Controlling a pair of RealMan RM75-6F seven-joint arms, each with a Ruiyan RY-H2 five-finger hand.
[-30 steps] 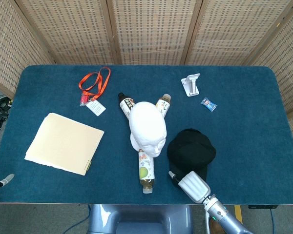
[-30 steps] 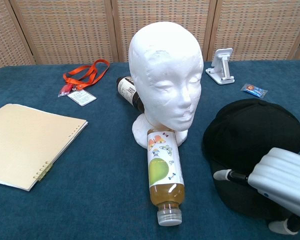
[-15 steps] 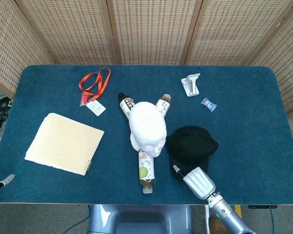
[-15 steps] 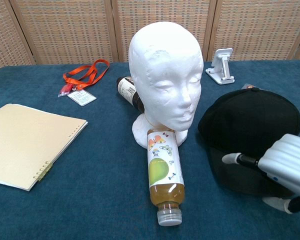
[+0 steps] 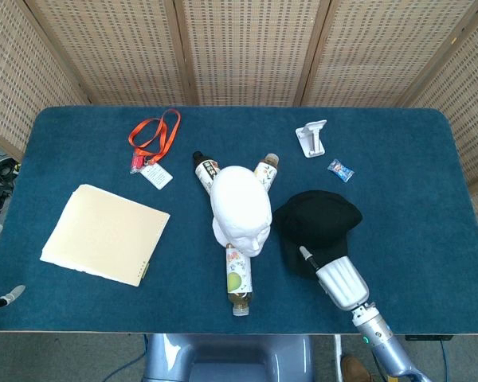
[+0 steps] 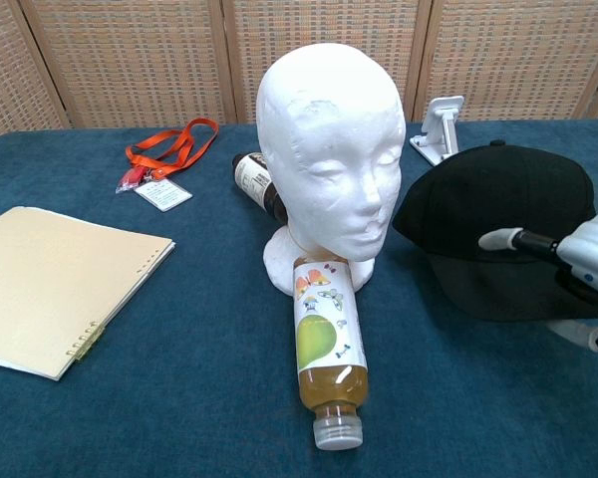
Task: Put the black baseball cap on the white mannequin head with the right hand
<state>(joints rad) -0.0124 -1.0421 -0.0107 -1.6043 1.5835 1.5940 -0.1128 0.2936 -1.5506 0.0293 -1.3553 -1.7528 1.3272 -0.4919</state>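
Note:
The black baseball cap [image 5: 316,226] [image 6: 503,217] hangs lifted off the table, just right of the white mannequin head [image 5: 240,205] [image 6: 331,149]. My right hand [image 5: 334,278] [image 6: 578,267] grips the cap by its brim from the near side, thumb over the top and fingers under it. The mannequin head stands upright on its base at the table's middle, face toward me, bare on top. My left hand shows only at the far left edge of the head view.
Three bottles lie around the mannequin's base, one [image 6: 325,345] pointing toward me. A tan notebook [image 5: 105,233] lies at the left, an orange lanyard with a badge [image 5: 153,139] behind it. A white phone stand [image 5: 312,137] and a small blue packet [image 5: 340,169] sit at the back right.
My right hand has raised the cap off the table and carried it up and away from the front edge; the cap's crown now sits higher, beside the mannequin's face.

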